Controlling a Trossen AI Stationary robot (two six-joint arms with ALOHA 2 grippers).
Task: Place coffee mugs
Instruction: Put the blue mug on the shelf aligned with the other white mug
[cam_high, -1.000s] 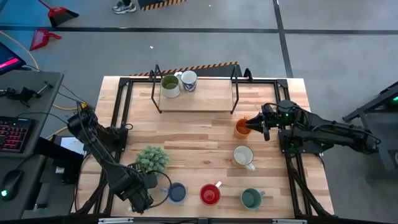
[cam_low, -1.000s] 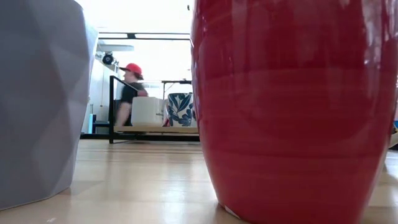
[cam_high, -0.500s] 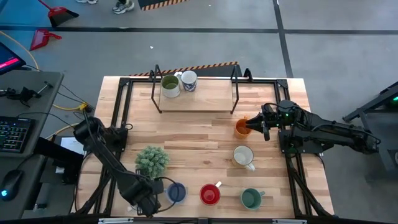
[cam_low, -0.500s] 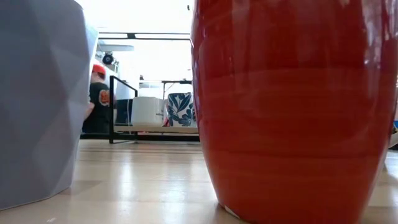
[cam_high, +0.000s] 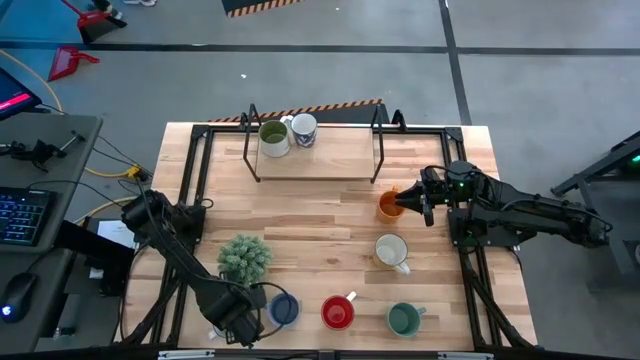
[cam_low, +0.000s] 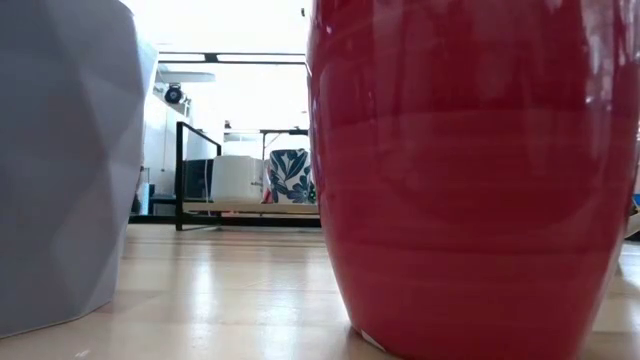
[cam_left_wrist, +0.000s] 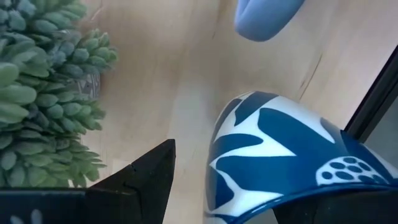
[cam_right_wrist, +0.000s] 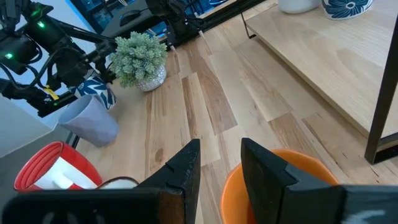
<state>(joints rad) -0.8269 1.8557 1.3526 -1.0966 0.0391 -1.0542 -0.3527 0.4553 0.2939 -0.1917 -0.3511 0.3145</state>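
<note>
Status for you: left gripper (cam_high: 240, 315) sits at the front edge of the table (cam_high: 330, 215), toward the left corner, jaws spread wide and clamped on a glossy patterned mug (cam_left_wrist: 280, 155), white ceramic with dark blue leaf shapes; pale blue mug (cam_high: 284, 308), matte and faceted, stands just beside that one, toward the table's middle; bushy plant (cam_high: 245, 255) is just behind them; right gripper (cam_right_wrist: 214, 168) is near the right edge, poised above the orange mug (cam_high: 390, 206), jaws partly open, mug standing on the wood planks; red mug (cam_high: 337, 312), smooth and glossy, and dark green mug (cam_high: 403, 319) stand along the front edge; cream mug (cam_high: 390, 250) sits between the orange and the dark green; you've got an olive mug (cam_high: 273, 137) and a white blue-print mug (cam_high: 304, 129) side by side on the raised wooden shelf (cam_high: 330, 160) at the back edge.
</note>
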